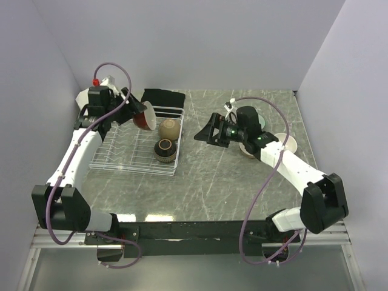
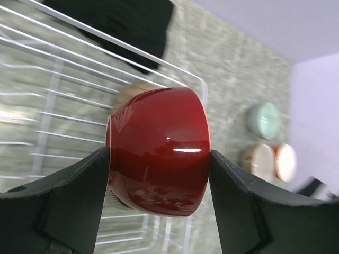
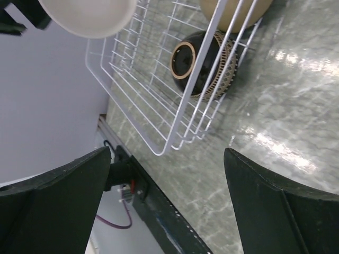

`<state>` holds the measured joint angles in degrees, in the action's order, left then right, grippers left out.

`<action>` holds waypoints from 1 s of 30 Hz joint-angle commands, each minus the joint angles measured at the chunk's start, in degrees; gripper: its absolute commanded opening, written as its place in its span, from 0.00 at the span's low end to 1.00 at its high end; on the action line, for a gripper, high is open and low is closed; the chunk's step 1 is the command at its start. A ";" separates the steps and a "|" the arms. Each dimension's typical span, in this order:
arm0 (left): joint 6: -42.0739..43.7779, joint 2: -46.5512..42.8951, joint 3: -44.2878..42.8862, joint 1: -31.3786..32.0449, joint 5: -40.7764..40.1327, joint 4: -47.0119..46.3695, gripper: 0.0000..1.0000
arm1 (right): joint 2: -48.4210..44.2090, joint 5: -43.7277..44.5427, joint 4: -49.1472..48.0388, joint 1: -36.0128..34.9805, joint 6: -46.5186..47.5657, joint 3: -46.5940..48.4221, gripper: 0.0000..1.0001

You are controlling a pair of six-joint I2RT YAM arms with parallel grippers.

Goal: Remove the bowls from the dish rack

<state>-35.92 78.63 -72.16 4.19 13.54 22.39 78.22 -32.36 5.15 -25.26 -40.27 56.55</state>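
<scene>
My left gripper (image 1: 134, 110) is shut on the dark red bowl (image 1: 144, 117), held tilted above the far end of the white dish rack (image 1: 115, 162); in the left wrist view the bowl (image 2: 159, 151) sits clamped between both pads. A tan-brown bowl (image 1: 170, 128) and the dark brown bowl with black inside (image 1: 165, 150) remain in the rack's right side; both show in the right wrist view (image 3: 204, 61). My right gripper (image 1: 205, 130) is open and empty, above the table right of the rack. A pale teal bowl (image 2: 266, 120), a beige bowl (image 2: 259, 161) and an orange bowl (image 2: 286, 162) stand on the table at right.
A black cloth (image 1: 162, 97) lies beyond the rack's far end. The unloaded bowls sit by my right arm's forearm (image 1: 285, 159). Grey walls close in the left, back and right sides of the marbled table (image 1: 212, 182).
</scene>
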 commanded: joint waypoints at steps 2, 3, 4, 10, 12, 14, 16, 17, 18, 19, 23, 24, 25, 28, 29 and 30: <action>-10.29 -4.80 2.19 2.49 9.48 -14.64 0.01 | 3.17 -3.15 -6.99 -0.67 -5.51 4.26 0.93; -11.18 -4.98 2.81 3.45 10.36 -15.79 0.01 | 3.61 -3.32 -7.52 -0.67 -6.48 4.61 0.93; -12.14 -5.06 3.25 3.98 10.89 -16.76 0.01 | 4.66 -3.59 -7.61 -0.67 -6.83 5.14 0.93; -17.07 -5.33 6.33 8.73 12.91 -21.95 0.01 | 8.35 -3.76 -8.84 -0.76 -9.21 7.25 0.91; -18.39 -5.33 7.38 10.31 13.09 -24.65 0.01 | 9.58 -3.94 -9.19 -0.76 -10.00 7.69 0.90; -19.71 -5.33 8.35 11.71 13.35 -25.73 0.01 | 10.29 -3.94 -9.45 -0.76 -10.26 7.96 0.89; -20.32 -4.98 8.79 12.60 13.62 -26.87 0.01 | 10.90 -3.50 -9.28 -0.76 -10.44 8.31 0.88; -20.50 -4.89 8.88 13.04 13.62 -27.14 0.01 | 11.17 -2.98 -8.93 -0.67 -10.35 8.40 0.85; -20.68 -4.89 8.97 13.82 13.53 -27.49 0.01 | 11.78 -3.23 -8.93 -0.67 -10.61 8.48 0.84; -20.94 -4.72 9.23 14.27 13.44 -28.01 0.01 | 11.96 -3.41 -9.10 -0.67 -10.79 8.40 0.82; -21.21 -4.45 9.76 15.76 13.09 -28.54 0.01 | 12.14 -3.76 -10.15 -0.67 -11.50 7.61 0.62; -21.29 -4.36 10.02 15.94 13.00 -28.72 0.01 | 11.88 -3.50 -9.98 -0.67 -11.32 7.43 0.57; -21.29 -4.36 10.37 16.20 12.92 -28.89 0.01 | 11.70 -3.24 -9.81 -0.76 -11.06 7.34 0.52; -21.03 -4.36 11.25 17.08 12.65 -29.07 0.01 | 11.35 -2.89 -8.67 -0.58 -10.00 7.43 0.36; -21.03 -4.36 11.43 17.52 12.56 -29.07 0.01 | 11.26 -2.97 -8.23 -0.67 -9.83 7.43 0.27; -20.86 -4.36 11.60 17.61 12.39 -28.99 0.01 | 10.91 -2.80 -7.88 -0.67 -9.39 7.26 0.22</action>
<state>-55.40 76.31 -60.49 20.82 24.77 0.27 89.89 -35.38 -2.15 -25.63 -50.89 61.98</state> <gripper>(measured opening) 0.735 0.329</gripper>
